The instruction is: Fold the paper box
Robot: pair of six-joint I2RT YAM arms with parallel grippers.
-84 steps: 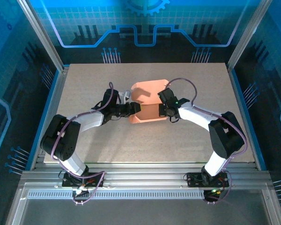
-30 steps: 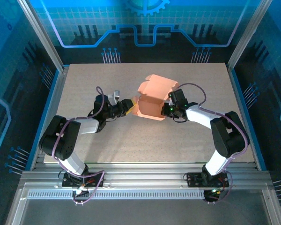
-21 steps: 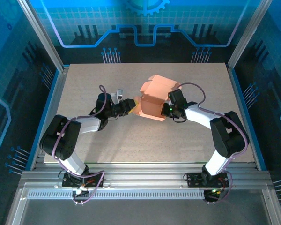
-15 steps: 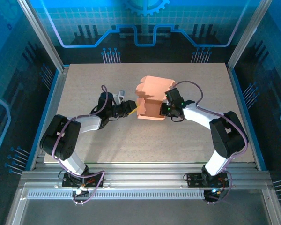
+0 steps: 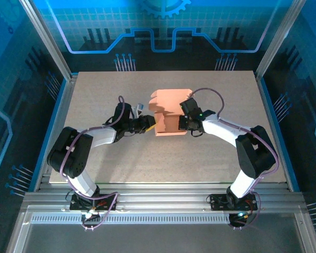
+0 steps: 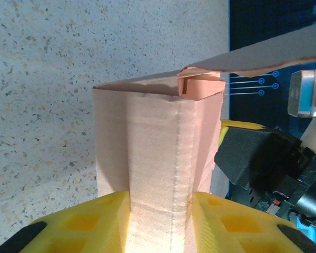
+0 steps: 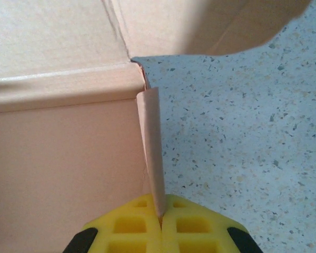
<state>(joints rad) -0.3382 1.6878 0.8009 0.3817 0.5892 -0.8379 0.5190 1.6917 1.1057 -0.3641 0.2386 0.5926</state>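
Salmon paper box (image 6: 158, 174) edge gripped between yellow jaws, speckled table (image 6: 42, 79) beyond

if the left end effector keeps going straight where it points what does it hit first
The box: a folded corner already sits inside the left end effector, which would push straight into it. The right end effector may come next; depth is unclear.

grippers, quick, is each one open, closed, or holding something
left gripper: closed on a folded side of the paper box
right gripper: closed, pinching a thin flap of the paper box
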